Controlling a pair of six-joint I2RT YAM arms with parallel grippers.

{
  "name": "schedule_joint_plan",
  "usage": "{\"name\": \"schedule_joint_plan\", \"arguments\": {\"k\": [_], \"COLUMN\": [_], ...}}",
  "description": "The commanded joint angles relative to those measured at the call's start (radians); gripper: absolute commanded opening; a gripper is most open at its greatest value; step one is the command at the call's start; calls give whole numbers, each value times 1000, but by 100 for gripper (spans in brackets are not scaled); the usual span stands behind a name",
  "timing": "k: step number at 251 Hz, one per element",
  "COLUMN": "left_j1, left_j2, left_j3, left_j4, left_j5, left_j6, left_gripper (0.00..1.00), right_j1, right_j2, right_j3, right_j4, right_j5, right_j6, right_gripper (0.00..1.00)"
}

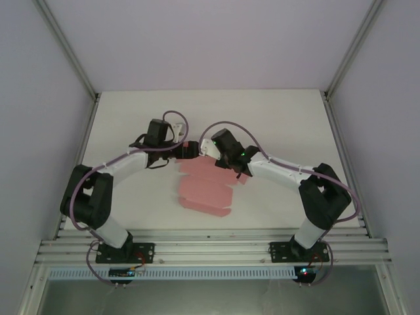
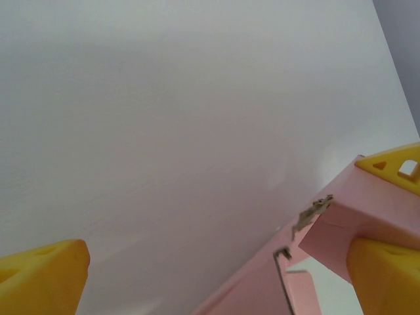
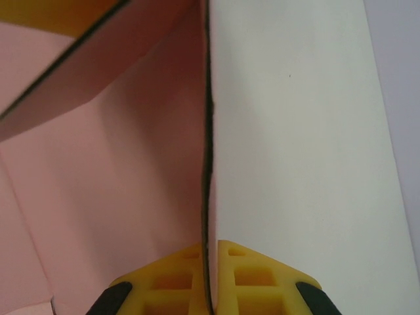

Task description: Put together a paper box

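Paper box (image 1: 203, 191) lay mostly flat on the white surface (image 1: 131, 125), between the two arms and nearer the front edge. Its far flap was raised. Right claw (image 3: 210, 262) was closed on that flap's thin edge, card pinched between both yellow fingers (image 3: 246, 269). Left claw (image 2: 213, 281) stood wide open, holding nothing, just beside the same flap. Contact could not be judged.
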State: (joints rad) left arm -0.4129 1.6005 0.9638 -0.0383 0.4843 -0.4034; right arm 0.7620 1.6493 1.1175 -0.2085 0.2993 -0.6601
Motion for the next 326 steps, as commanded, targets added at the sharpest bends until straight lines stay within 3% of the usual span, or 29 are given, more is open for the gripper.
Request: {"name": "schedule_joint_plan", "arguments": {"k": [1, 44, 144, 209, 292, 326], "left_j1": [-24, -34, 9, 96, 249, 267], "left_j2": [7, -26, -245, -384, -392, -315], "left_j3": [-21, -66, -149, -234, -389, -413], "left_j4": [76, 169, -7, -150, -49, 69], "left_j5": [-71, -43, -73, -235, -205, -107], "left_j6": [-68, -118, -30, -64, -167, -183], "left_gripper": [100, 100, 100, 100, 100, 100], "right_j1": [13, 13, -17, -29, -47, -50], "right_j2": [-40, -55, -80, -88, -77, -77], "right_j3": [-17, -38, -44, -44, -36, -38], "right_j4": [33, 50, 17, 18, 14, 17], "right_j5": [-85, -94, -23, -26, -31, -48], "right_j6": [57, 77, 85, 96, 106, 117], "right_gripper": [2, 2, 2, 2, 2, 2]}}
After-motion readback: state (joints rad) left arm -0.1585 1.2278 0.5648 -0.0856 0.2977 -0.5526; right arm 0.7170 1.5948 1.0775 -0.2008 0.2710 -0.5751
